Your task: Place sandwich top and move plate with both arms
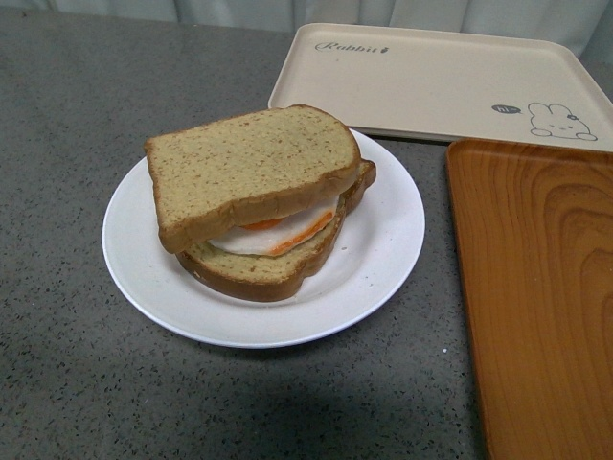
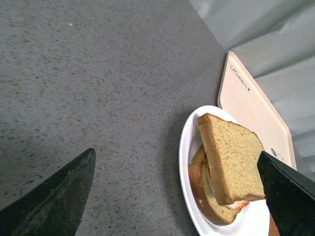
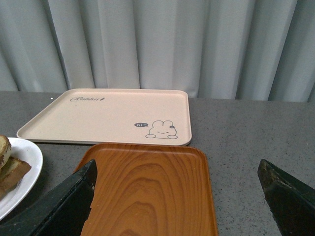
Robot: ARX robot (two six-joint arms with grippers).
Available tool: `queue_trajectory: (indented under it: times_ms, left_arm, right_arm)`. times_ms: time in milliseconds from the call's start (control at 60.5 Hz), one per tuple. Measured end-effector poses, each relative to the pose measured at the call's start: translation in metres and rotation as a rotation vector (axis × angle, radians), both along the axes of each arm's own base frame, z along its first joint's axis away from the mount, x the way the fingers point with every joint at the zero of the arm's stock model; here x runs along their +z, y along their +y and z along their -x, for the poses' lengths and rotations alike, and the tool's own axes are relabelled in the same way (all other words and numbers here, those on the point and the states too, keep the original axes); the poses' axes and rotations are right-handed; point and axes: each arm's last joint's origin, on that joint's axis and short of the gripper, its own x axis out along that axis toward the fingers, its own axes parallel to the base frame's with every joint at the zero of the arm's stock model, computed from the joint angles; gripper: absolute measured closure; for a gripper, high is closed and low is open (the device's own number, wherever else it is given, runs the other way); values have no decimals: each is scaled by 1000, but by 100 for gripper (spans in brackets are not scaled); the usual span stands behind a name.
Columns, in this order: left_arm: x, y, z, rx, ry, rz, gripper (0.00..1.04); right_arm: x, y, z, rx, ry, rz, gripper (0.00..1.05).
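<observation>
The sandwich top [image 1: 249,168] lies tilted on the fried egg [image 1: 283,233] and the lower bread slice [image 1: 268,268], all on the white plate [image 1: 378,259] on the grey table. No arm shows in the front view. In the left wrist view my left gripper [image 2: 177,189] is open and empty, above the table beside the plate [image 2: 186,142] and the sandwich top [image 2: 231,157]. In the right wrist view my right gripper [image 3: 177,189] is open and empty over the wooden tray [image 3: 147,187]; the plate's rim [image 3: 27,167] shows at one edge.
A beige rabbit tray [image 1: 431,77] lies behind the plate. The wooden tray [image 1: 536,287] lies to the plate's right, close to its rim. A grey curtain [image 3: 157,44] hangs behind the table.
</observation>
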Motion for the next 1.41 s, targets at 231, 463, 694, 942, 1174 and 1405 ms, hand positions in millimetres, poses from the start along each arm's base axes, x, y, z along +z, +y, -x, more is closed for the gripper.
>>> queue_trajectory:
  times_ms: [231,463,694,942,1174,1405]
  left_arm:
    - [6,-10,-35,-24,46,15,6]
    - [-7,-18,-62,-16,121,18,6]
    - [-22,-22,-79,-24,166,26,6]
    - [-32,-24,-93,-31,197,51,6]
    - [-36,-32,-96,-69,202,97,6]
    - [-40,-41,-95,-98,223,126,6]
  right_arm:
    - [0,0,0,0,0,0,9]
    - [0,0,0,0,0,0,9]
    - [0,0,0,0,0,0,9]
    - [0,0,0,0,0,0,9]
    - [0,0,0,0,0,0,9]
    - [0,0,0,0,0,0,9]
